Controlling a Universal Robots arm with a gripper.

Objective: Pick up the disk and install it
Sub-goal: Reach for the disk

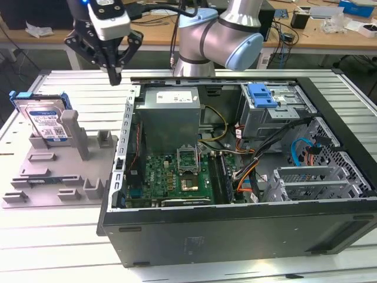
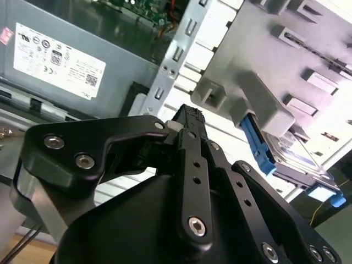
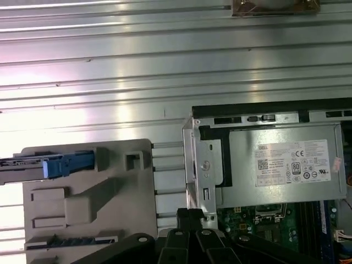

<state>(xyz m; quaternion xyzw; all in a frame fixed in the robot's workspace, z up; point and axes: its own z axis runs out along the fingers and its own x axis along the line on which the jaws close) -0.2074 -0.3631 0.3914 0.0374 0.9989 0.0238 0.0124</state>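
In the exterior view the jaws hang pressed together and empty above the far side of the surface [image 1: 59, 85]. They are between the disk [image 1: 44, 121] and the open computer case [image 1: 235, 230] and touch neither. The disk stands tilted in a grey fixture [image 1: 59, 177] near the surface's far corner on the exterior view's left, its blue frame uppermost. A tall grey post [image 1: 70, 127] of the fixture rises just beside it. A descent drifting that way would likely strike the post instead of meeting the disk. Cables [image 1: 259, 153] cross the case interior near the drive bay [image 1: 283, 112] and could snag a carried drive.

In the second wrist view the jaws are closed with nothing between them, and the case's metal side wall [image 2: 165, 82] lies close beyond their tip. The disk [image 2: 257, 146] sits behind the fixture's post [image 2: 247, 99]. Closed like this the jaws cannot straddle the drive. Coming down this way would probably tip it or wedge it in its slot.

In the first wrist view the disk [image 3: 55, 165] appears edge-on at a corner of the fixture [image 3: 93, 198], well apart from the jaws' tip, which sits by the case's corner wall [image 3: 203, 165]. So thin an edge leaves little margin, and an off-centre grip could let the drive twist or slip.
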